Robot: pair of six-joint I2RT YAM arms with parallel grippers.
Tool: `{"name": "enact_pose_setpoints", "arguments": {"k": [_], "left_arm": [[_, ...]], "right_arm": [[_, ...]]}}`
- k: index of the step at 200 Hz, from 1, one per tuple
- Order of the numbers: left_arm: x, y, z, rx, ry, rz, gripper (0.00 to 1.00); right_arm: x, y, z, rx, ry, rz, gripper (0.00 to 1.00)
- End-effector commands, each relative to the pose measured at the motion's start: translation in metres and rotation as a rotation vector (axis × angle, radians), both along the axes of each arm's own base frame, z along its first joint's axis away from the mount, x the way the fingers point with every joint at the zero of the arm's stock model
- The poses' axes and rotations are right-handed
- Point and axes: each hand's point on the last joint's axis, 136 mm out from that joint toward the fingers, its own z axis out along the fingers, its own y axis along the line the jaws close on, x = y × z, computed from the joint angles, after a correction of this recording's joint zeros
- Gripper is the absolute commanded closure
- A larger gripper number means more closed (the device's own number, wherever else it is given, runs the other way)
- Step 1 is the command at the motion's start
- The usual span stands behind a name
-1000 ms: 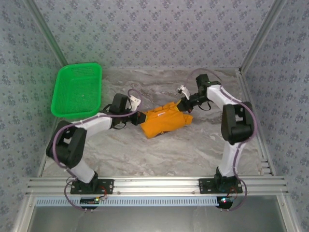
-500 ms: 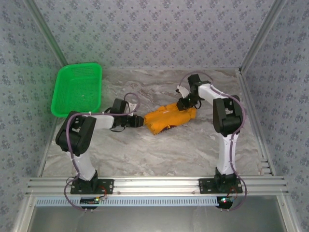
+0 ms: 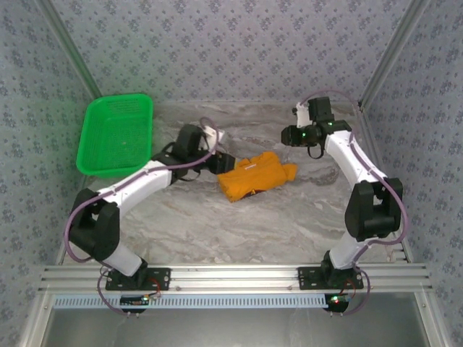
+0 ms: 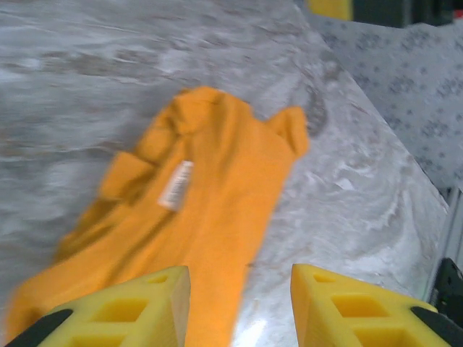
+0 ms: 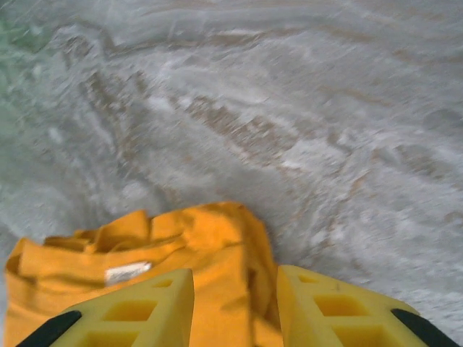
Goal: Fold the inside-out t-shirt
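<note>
- The orange-yellow t-shirt point(image 3: 257, 175) lies bunched in a rough fold mid-surface point(image 3: 239, 224), between the two arms.
- Its small white tag point(image 4: 176, 184) faces up, the print too blurred to read.
- The left gripper point(image 4: 239, 307) hangs just off the shirt's left end, jaws part open, holding nothing.
- The right gripper point(image 5: 235, 307) hovers over the right end, jaws likewise apart and empty.
- The green mesh basket point(image 3: 116, 135) sits far left, well apart.

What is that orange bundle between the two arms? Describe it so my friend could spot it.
On the grey marbled tabletop, look mid-table, right of the green plastic mesh basket. There lies a crumpled orange-yellow cloth t-shirt. Unlike the stiff basket, it is soft, with a small white tag.
</note>
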Motion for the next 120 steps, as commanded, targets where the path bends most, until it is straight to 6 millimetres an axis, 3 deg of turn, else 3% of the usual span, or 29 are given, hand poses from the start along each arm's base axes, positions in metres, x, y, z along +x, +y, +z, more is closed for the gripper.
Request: {"name": "enact_pose_setpoints", "arguments": {"k": [1, 21, 32, 56, 62, 71, 99, 120], "left_arm": [[-0.004, -0.009, -0.039, 0.059, 0.063, 0.055, 0.60], [-0.002, -0.014, -0.068, 0.097, 0.075, 0.071, 0.60], [0.000, -0.012, -0.094, 0.138, 0.093, 0.090, 0.61], [-0.002, 0.005, -0.147, 0.243, 0.125, 0.125, 0.63], [-0.005, 0.009, -0.159, 0.255, 0.138, 0.129, 0.64], [-0.010, 0.016, -0.172, 0.260, 0.156, 0.138, 0.64], [-0.023, 0.025, -0.183, 0.240, 0.172, 0.131, 0.64], [-0.027, 0.027, -0.170, 0.208, 0.182, 0.108, 0.64]], "right_arm": [[-0.041, 0.027, -0.053, 0.056, 0.226, 0.066, 0.67], [-0.043, 0.046, -0.076, 0.139, 0.262, 0.087, 0.77], [-0.039, 0.049, -0.095, 0.175, 0.295, 0.070, 0.79], [-0.034, 0.034, -0.144, 0.199, 0.402, -0.060, 0.91], [-0.045, 0.029, -0.163, 0.205, 0.449, -0.095, 0.91], [-0.050, 0.026, -0.174, 0.231, 0.474, -0.117, 0.91], [-0.066, 0.027, -0.180, 0.273, 0.490, -0.102, 0.88], [-0.065, 0.021, -0.159, 0.237, 0.413, -0.054, 0.74]]}}
